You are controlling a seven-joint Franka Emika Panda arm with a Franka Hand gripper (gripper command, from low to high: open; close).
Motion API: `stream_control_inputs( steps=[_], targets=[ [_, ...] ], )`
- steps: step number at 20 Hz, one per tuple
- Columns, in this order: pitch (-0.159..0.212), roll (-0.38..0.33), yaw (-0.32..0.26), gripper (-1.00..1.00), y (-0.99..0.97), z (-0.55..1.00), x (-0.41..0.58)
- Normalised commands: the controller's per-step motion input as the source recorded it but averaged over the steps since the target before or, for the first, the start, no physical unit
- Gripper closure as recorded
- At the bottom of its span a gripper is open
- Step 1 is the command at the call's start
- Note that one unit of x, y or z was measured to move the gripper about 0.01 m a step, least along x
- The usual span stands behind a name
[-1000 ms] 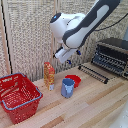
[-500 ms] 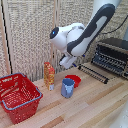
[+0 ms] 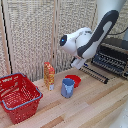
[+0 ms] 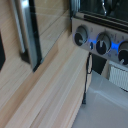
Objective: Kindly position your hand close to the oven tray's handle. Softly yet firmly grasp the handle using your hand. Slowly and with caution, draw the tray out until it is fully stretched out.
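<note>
Pale wooden tabletop [image 3: 95, 107] in front of a beige slatted wall; the boxy black-and-silver toaster oven [image 3: 114, 55] sits at the exterior view's right. The flat dark open glass door [image 3: 96, 73] sticks out of the oven's front toward the exterior view's left, low over the table, with its thin straight dark handle [image 3: 93, 76] along the front edge. The white gripper with short dark fingers [image 3: 77, 63] hangs off the bulky white arm just above the door's outer end, near the handle; contact is hard to judge at this resolution. Its jaws are wide open, though the fingers are mostly hidden by the white block. Wrist view shows wood planks, a dark bar that may be the handle [image 4: 23, 30], and the oven's knobs lit blue.

Versus half a second ago the arm's elbow and wrist sit lower and nearer the door.

Also on the table: a red wire shopping basket [image 3: 18, 96], an orange-yellow carton [image 3: 49, 75], a blue mug [image 3: 67, 87], and a red bowl [image 3: 74, 80] just behind the mug.
</note>
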Motion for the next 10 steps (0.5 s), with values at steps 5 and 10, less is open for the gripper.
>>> stream_control_inputs(
  steps=[5,10],
  targets=[
    [0.000,-0.157,0.025,-1.00,-0.63,-0.06,0.272],
    [0.000,-0.131,0.001,-1.00,-0.60,-0.07,0.327]
  ],
)
